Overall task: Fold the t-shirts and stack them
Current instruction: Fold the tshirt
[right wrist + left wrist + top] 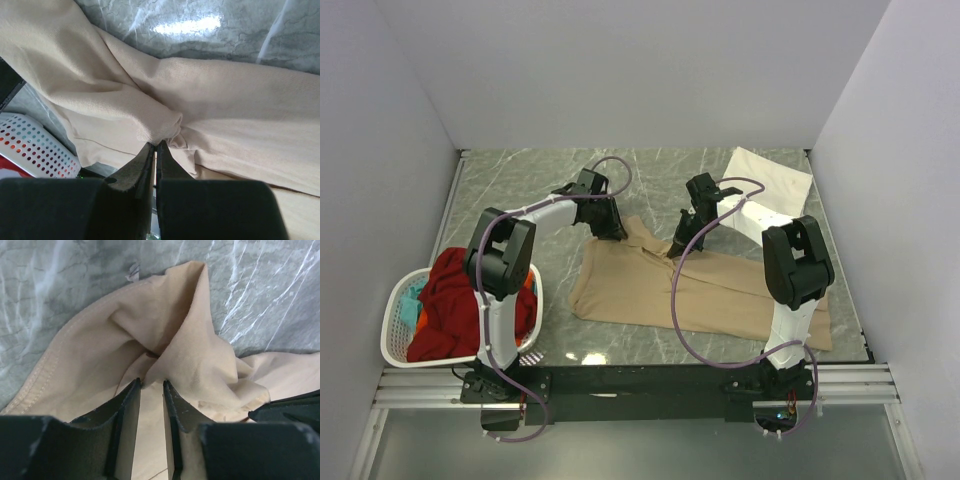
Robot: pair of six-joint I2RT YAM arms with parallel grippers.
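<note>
the left arm is reaching forward and inward over the counter (520,180), wrist pitching down, so the left pincer (151,384) is meeting the far left corner of the tan t-shirt (620,285). its fingers are standing narrowly apart, with a raised fold of tan cloth bunching between them, so it is only about to grasp the shirt. the right arm is stretching forward and leaning left, its right pincer (155,145) clenching a pinch of the same shirt near its far edge. the tan t-shirt is lying spread across the middle of the counter. the cream t-shirt (770,178) is lying folded at the far right. the red t-shirt (445,300) is sitting in the laundry basket (390,335) at the near left.
</note>
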